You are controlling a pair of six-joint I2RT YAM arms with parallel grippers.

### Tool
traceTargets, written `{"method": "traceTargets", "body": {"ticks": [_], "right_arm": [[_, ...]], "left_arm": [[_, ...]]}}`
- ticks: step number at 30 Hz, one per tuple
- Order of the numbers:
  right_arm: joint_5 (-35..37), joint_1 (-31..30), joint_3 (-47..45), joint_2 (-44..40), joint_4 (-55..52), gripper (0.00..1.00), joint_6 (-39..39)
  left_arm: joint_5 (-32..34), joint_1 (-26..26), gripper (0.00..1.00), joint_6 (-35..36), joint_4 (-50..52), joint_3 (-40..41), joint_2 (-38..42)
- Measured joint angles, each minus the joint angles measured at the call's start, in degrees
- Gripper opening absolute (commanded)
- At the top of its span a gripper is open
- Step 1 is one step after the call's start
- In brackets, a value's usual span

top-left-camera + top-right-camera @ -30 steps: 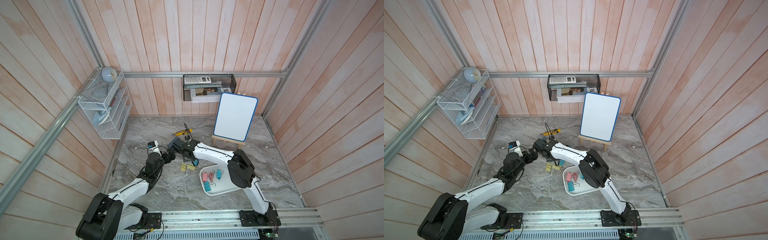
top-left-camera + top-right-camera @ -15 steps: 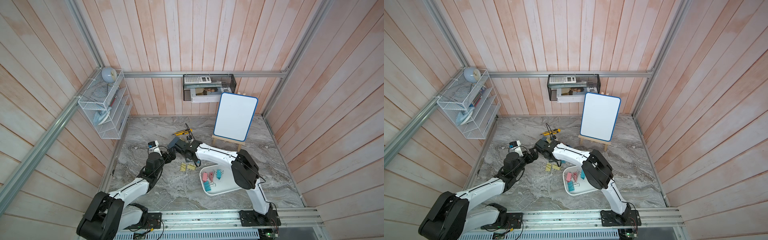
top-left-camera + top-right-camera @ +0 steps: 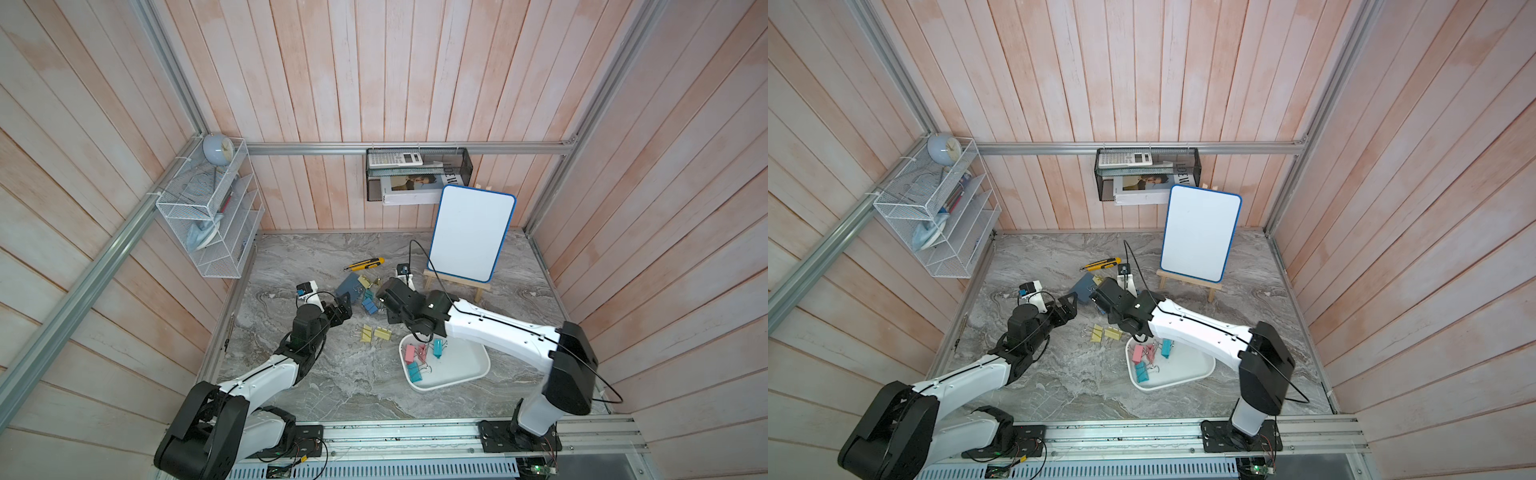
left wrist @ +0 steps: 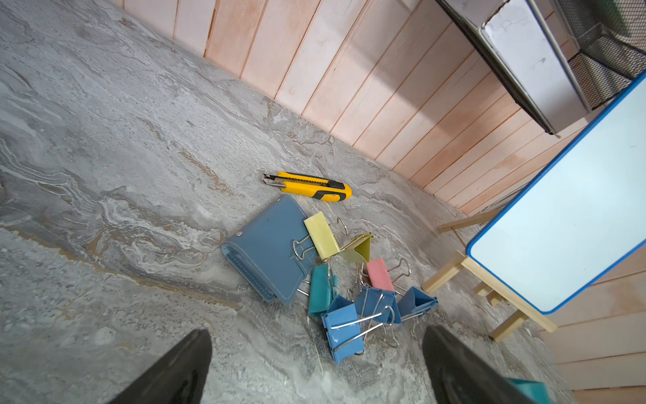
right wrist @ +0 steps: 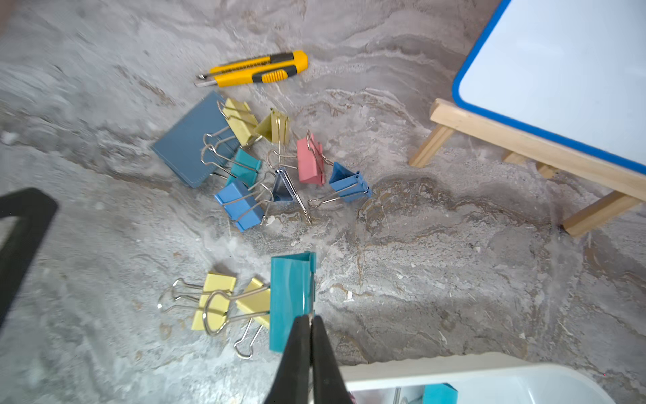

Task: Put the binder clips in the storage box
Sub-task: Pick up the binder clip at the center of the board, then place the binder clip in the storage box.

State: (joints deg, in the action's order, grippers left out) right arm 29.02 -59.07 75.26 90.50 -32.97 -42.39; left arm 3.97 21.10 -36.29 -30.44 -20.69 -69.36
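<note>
Grey marbled tabletop [image 3: 332, 386], pale pink plank walls [image 3: 374, 83] on three sides. Right gripper [image 5: 310, 319] pinched tight on a teal folded-metal binder clip [image 5: 290, 300], just off the far left corner of the shallow white plastic storage box [image 3: 461, 368], which holds pink and teal clips [image 3: 417, 359]. Left gripper [image 3: 341, 309] spread wide, holding nothing, near the loose clip heap [image 4: 375, 300] beside a flat blue-grey pad [image 3: 349, 286]. Two yellow clips [image 3: 374, 333] lie left of the box. Yellow-and-black utility knife [image 3: 365, 264] farther back, blue-framed whiteboard on wooden easel [image 3: 471, 232] far right.
</note>
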Motion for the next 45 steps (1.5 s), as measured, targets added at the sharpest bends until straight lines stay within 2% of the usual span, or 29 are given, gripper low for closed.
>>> {"method": "traceTargets", "body": {"ticks": [5, 10, 16, 21, 25, 31, 38, 43, 45], "right_arm": [[-1.22, 0.0, -14.75, -16.61, 8.33, 0.0, -2.86], [-3.48, 0.0, -25.75, -32.33, 10.34, 0.0, -5.55], [-7.08, 0.0, -33.35, -47.98, 6.71, 0.0, -8.72], [-9.84, 0.0, -36.79, -54.82, -0.31, 0.0, -13.03], [-11.37, 0.0, -38.23, -54.01, -5.81, 0.0, -16.15], [-11.02, -0.15, -38.1, -45.0, -9.16, 0.0, -17.81], [-9.77, -0.92, -37.33, -32.37, -7.65, 0.0, -17.35], [-9.53, -1.55, -37.33, -28.44, -4.52, 0.0, -17.42], [-9.49, -1.88, -37.33, -27.41, -3.58, 0.04, -17.51]], "left_arm": [[-0.74, 0.0, 1.0, 0.0, -0.48, 0.0, -0.22], [-1.05, -0.04, 1.0, -0.15, -0.48, 0.02, -0.35], [-2.21, -0.11, 1.0, -0.44, -0.55, 0.02, -0.44], [-2.27, -0.2, 1.0, -0.44, -0.72, 0.02, -0.55], [-2.27, -0.22, 1.0, -0.44, -0.9, 0.02, -0.61], [-2.27, -0.22, 1.0, -0.42, -0.9, 0.02, -0.61], [-2.25, -0.22, 1.0, -0.39, -0.85, 0.02, -0.59], [-2.29, -0.28, 1.0, -0.39, -0.87, 0.02, -0.59], [-2.27, -0.37, 1.0, -0.39, -0.87, 0.02, -0.59]]}}
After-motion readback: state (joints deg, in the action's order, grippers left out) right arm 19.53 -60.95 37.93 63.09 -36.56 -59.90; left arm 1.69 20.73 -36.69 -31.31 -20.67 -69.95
